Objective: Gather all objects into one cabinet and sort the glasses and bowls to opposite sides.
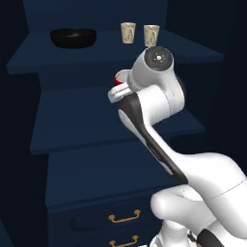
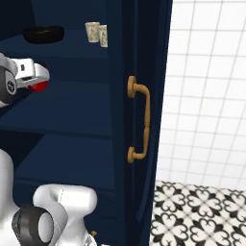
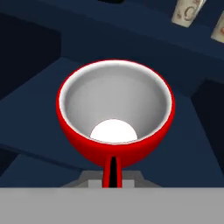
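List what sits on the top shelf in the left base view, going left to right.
black bowl → first cream patterned cup → second cream patterned cup. All three stand apart on the cabinet's upper shelf, bowl on the left side, the two cups on the right.

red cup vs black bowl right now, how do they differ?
The red cup sits at the gripper, level with the middle shelf; the black bowl rests free on the top shelf, at its left. The cup is narrow, deep and white inside; the bowl is wide, shallow and glossy black throughout. The bowl is upright, open side up; the cup is tilted, open side toward the robot.
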